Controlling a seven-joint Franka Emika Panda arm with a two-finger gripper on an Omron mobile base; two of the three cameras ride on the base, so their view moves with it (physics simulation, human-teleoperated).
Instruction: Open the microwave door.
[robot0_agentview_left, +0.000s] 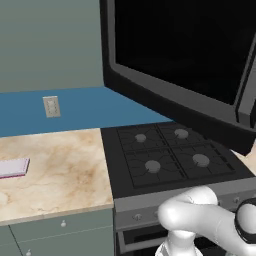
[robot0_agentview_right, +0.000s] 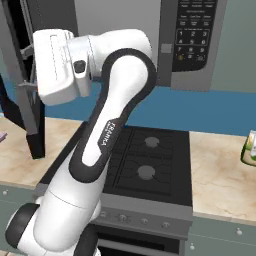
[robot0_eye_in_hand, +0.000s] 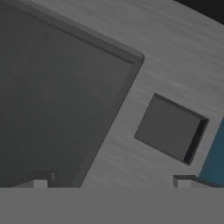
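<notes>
Gripper (robot0_eye_in_hand: 111, 183) fingertips, two small pale grey stubs, rise well apart at the near edge of the hand view with nothing between them, so the jaws stand released. Beyond them lies the brushed grey inner face of the microwave (robot0_eye_in_hand: 175, 52) door, with a dark panel at left and a small square recess (robot0_eye_in_hand: 168, 129) at right; a sliver of blue wall shows at the far right edge.

Left base view, left to right: a pale marbled stone countertop (robot0_agentview_left: 55, 170) carries a flat pink-edged white object (robot0_agentview_left: 14, 167), cut off by the left edge and hard to identify. A white wall outlet (robot0_agentview_left: 51, 106) sits on the blue backsplash (robot0_agentview_left: 85, 107). The black four-burner stove (robot0_agentview_left: 170, 155) follows. Above it hangs the large black glossy microwave door (robot0_agentview_left: 180, 55) with its grey rounded band, swung out toward the camera; its top and right side are cut off.

Right base view, left to right: the door appears edge-on at far left, partly hidden by the white arm's wrist block (robot0_agentview_right: 62, 67). The arm covers much of the stove. A dark keypad panel (robot0_agentview_right: 196, 35) marks the microwave's right side. A pale green-labelled item (robot0_agentview_right: 249, 147) is clipped by the right edge.
</notes>
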